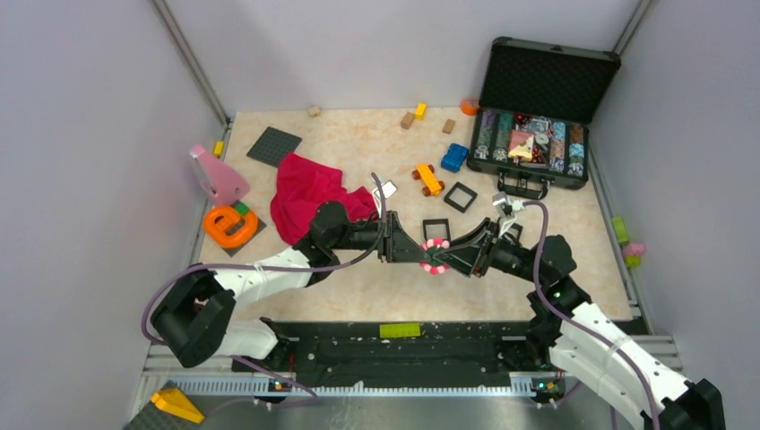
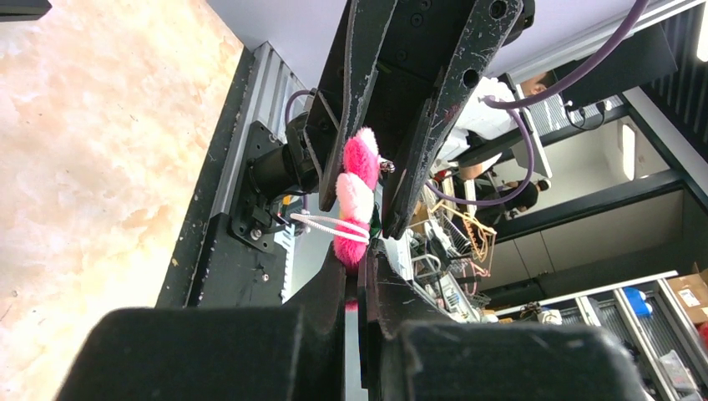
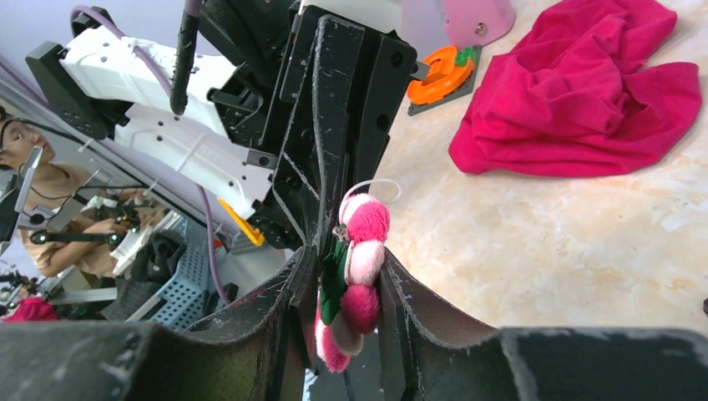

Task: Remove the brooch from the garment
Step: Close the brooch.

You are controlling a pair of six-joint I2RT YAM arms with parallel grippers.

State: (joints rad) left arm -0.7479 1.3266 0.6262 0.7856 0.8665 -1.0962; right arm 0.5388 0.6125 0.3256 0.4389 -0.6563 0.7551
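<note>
The brooch [image 1: 436,255], a fluffy pink-and-white flower disc with a green back, hangs in the air above the table's front middle, between both grippers. My left gripper [image 1: 421,253] comes from the left and is shut on its edge [image 2: 354,249]. My right gripper [image 1: 450,258] comes from the right, its fingers part open around the brooch [image 3: 361,266], not yet closed on it. A thin white loop sticks out of the brooch. The garment [image 1: 309,193], a crumpled magenta cloth, lies on the table behind the left arm, apart from the brooch [image 3: 584,92].
An orange ring toy [image 1: 229,225] and a pink piece [image 1: 218,175] sit at the left edge. An open black case [image 1: 538,116] stands back right. A toy car [image 1: 428,179], a blue brick [image 1: 454,158] and black square frames [image 1: 460,196] lie mid-table.
</note>
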